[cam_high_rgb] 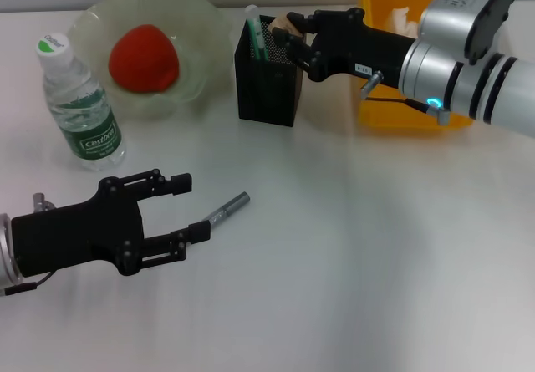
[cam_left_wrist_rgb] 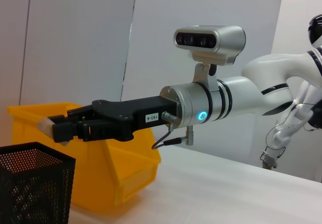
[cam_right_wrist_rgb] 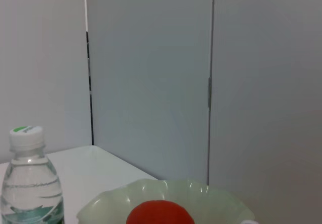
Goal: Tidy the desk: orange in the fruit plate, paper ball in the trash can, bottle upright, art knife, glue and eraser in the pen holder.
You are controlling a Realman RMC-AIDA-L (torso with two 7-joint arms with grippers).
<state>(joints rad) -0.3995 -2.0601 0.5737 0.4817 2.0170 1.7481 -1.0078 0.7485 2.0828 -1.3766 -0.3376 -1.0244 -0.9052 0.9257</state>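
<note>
A red-orange fruit lies in the pale green fruit plate. The water bottle stands upright to the plate's left. The black mesh pen holder holds a green-and-white glue stick. My right gripper is shut on a tan eraser just above the holder's far right rim; the left wrist view shows this gripper, the eraser and the holder. My left gripper is open low over the table. The grey art knife lies just past its lower fingertip.
A yellow trash bin stands right of the pen holder, behind my right arm, with something white inside. The right wrist view shows the bottle, the plate and the fruit.
</note>
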